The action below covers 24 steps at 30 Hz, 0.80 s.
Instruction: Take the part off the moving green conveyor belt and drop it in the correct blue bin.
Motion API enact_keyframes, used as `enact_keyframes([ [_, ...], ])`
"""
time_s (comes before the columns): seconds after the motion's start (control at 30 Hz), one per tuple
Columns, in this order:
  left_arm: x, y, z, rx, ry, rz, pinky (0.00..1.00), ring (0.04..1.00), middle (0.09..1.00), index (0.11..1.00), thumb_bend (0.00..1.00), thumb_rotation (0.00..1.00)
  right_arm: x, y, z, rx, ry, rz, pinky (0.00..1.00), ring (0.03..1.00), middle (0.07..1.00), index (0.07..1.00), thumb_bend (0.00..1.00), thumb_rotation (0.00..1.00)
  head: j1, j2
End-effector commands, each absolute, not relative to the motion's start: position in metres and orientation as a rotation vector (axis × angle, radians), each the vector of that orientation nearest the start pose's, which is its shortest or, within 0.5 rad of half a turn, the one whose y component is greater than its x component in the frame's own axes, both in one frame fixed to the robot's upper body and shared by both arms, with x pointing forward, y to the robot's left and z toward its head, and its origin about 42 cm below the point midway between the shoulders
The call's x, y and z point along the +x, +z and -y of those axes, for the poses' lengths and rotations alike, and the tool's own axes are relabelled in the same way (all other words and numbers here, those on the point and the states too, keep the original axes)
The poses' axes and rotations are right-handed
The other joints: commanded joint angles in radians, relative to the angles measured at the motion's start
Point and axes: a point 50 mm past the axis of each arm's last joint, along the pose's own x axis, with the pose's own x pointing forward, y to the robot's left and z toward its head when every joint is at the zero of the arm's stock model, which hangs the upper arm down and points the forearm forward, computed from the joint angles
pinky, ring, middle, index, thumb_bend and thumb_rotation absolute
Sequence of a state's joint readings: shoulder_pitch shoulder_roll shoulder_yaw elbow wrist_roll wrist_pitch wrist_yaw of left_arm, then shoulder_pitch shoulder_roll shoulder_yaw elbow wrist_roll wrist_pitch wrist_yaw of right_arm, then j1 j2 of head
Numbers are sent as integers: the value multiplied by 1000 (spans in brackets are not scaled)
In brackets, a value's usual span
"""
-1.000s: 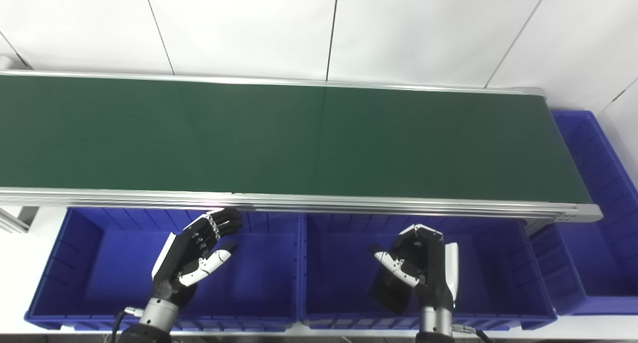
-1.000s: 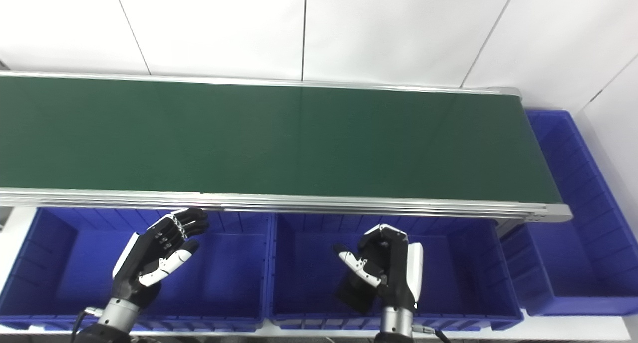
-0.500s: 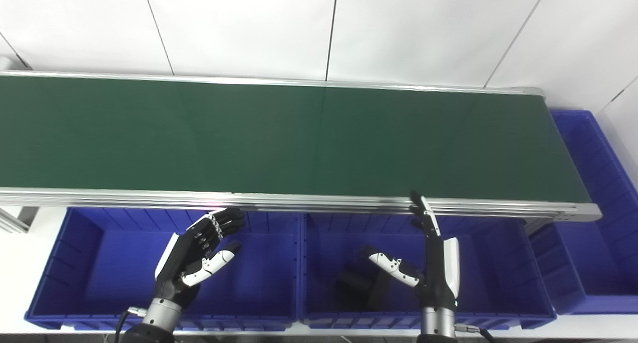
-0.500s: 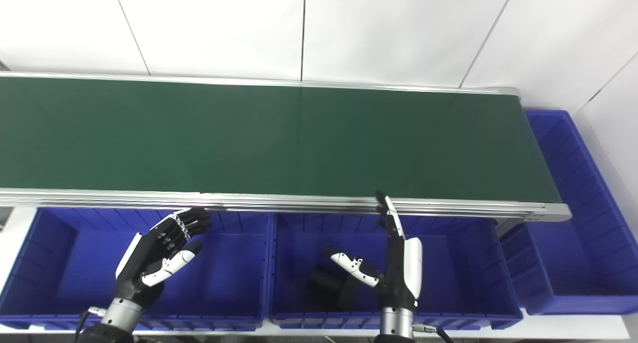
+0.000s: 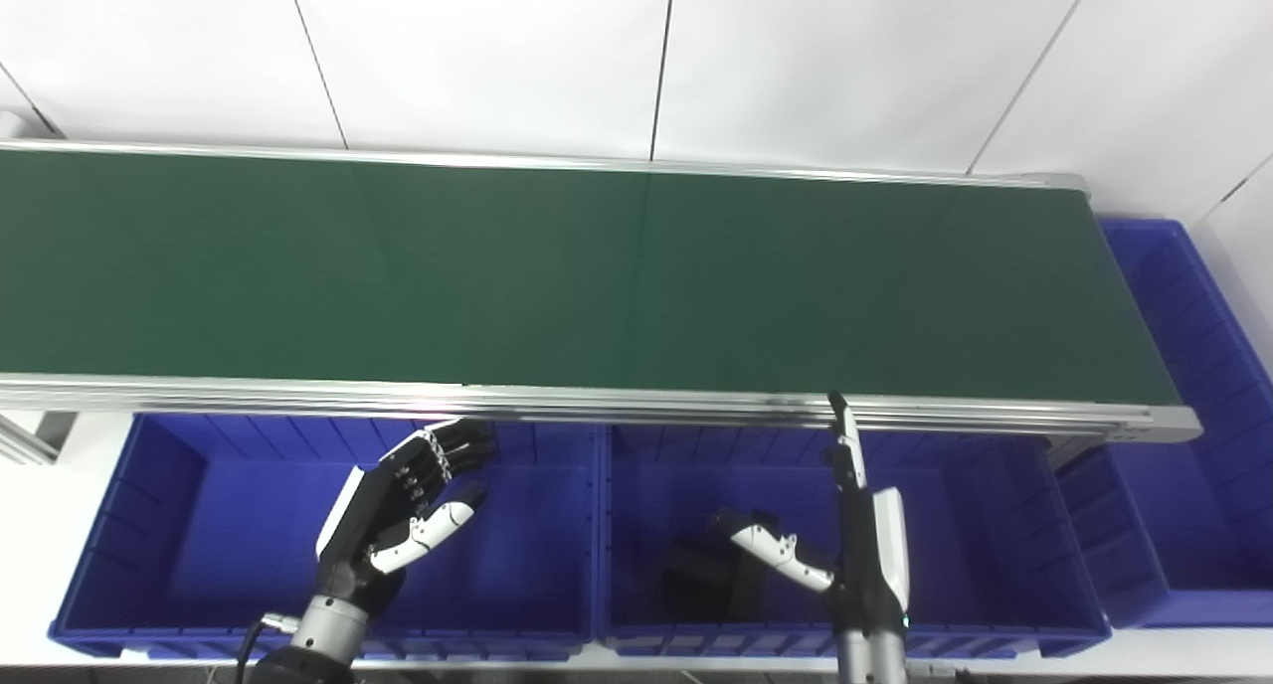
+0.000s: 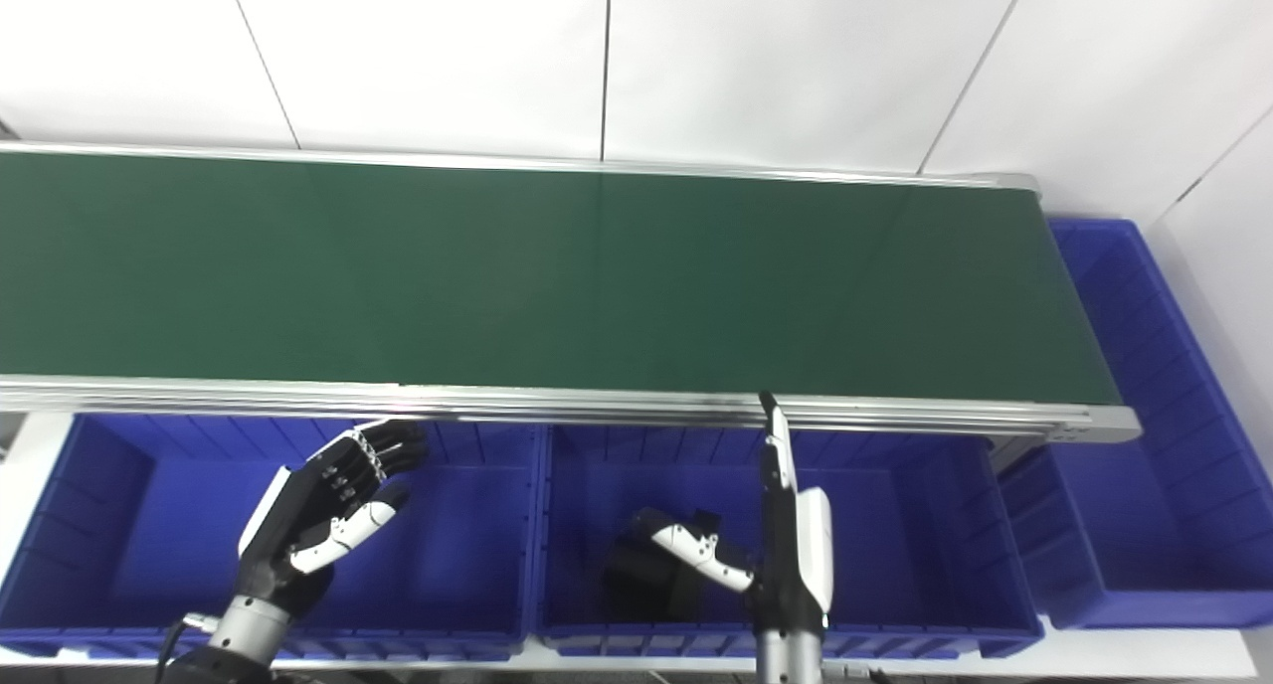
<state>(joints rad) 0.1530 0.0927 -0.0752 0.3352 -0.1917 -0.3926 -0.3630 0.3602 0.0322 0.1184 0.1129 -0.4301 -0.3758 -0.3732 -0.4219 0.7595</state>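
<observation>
Belt: green conveyor belt (image 5: 557, 266), dark, matte, bare of parts, spanning the view from the left edge to its right end.
Frame: silver rails (image 5: 617, 401) along near and far sides of the belt, a seam faintly visible across the green near the middle.
Wall: white panels (image 5: 497, 58) behind the belt, split by thin dark joints.
Bins: left blue bin (image 5: 149, 525) and middle blue bin (image 5: 995, 535) side by side below the near rail; right blue bin (image 5: 1193, 386) past the belt's right end, running away from the camera.
Part: black part (image 5: 708, 585) lying on the floor of the middle blue bin, toward its left half, just beside the right thumb.
Right hand (image 5: 855, 535): above the middle blue bin, fingers stretched straight toward the near rail, thumb spread out to the left, holding nothing.
Left hand (image 5: 398, 505): over the left blue bin near its right wall, fingers loosely curled and apart, thumb free, empty.
Floor: pale surface (image 5: 60, 465) showing at the left of the bins.
</observation>
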Motion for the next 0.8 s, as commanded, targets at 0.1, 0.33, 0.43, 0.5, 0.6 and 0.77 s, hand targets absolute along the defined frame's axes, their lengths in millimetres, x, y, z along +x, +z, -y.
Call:
enact_keyframes([
  [0.1, 211, 2, -219, -80, -335, -23, 797, 758, 764, 727, 601, 259, 145, 18, 183, -260, -175, 51, 657, 770, 806, 798, 666, 160, 14, -19],
  [0.33, 215, -2, -210, -98, -321, -18, 802, 756, 760, 724, 587, 223, 150, 15, 183, -224, -133, 48, 601, 710, 750, 736, 667, 154, 35, -35],
  [0.43, 217, -2, -206, -107, -329, -16, 800, 760, 765, 732, 585, 217, 151, 15, 183, -221, -105, 51, 595, 701, 739, 732, 667, 158, 44, -39],
  [0.5, 217, -2, -204, -113, -332, -15, 805, 765, 768, 736, 580, 212, 152, 15, 183, -221, -88, 52, 596, 698, 738, 736, 664, 154, 48, -39],
  [0.6, 217, -2, -203, -115, -336, -14, 806, 769, 771, 738, 576, 215, 151, 14, 184, -233, -67, 49, 603, 701, 742, 740, 669, 173, 52, -43],
  [0.77, 215, -3, -202, -121, -325, -17, 818, 778, 775, 741, 579, 212, 151, 13, 189, -239, -40, 36, 641, 728, 765, 758, 685, 184, 65, -43],
])
